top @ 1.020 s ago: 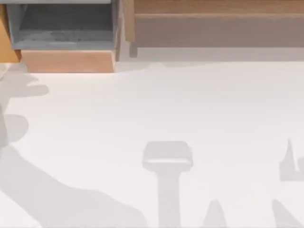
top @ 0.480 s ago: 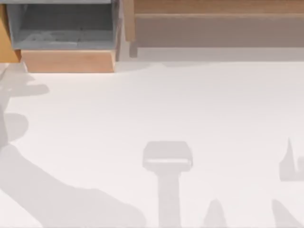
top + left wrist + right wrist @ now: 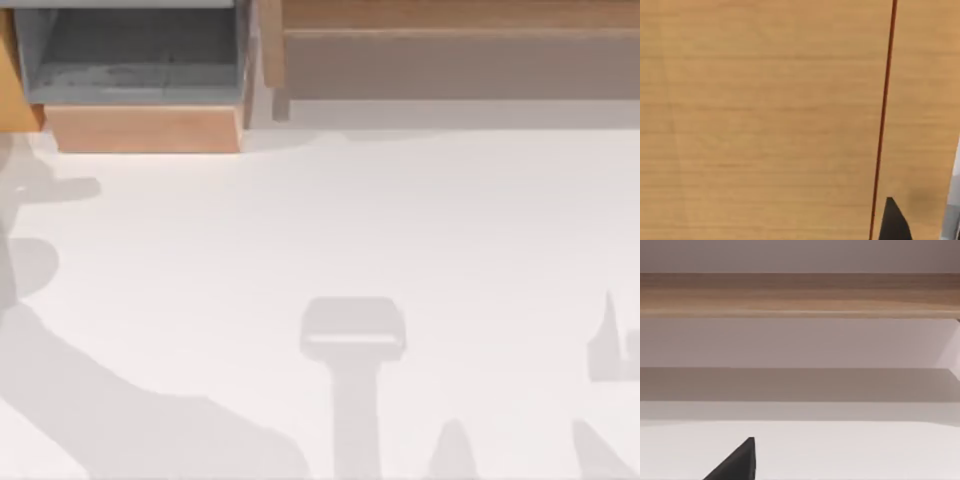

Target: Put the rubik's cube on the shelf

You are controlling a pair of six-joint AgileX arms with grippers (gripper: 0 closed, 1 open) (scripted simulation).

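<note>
While I look down on the white table [image 3: 400,220] | shelf [image 3: 450,55] along far edge, right | wooden box [image 3: 140,90] far left | can't tell either gripper's state.

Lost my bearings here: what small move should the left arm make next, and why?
Probably ease the left gripper back from the wooden panel: its wrist view faces that wood close up, so backing off should widen the look. The right gripper faces the shelf.
</note>
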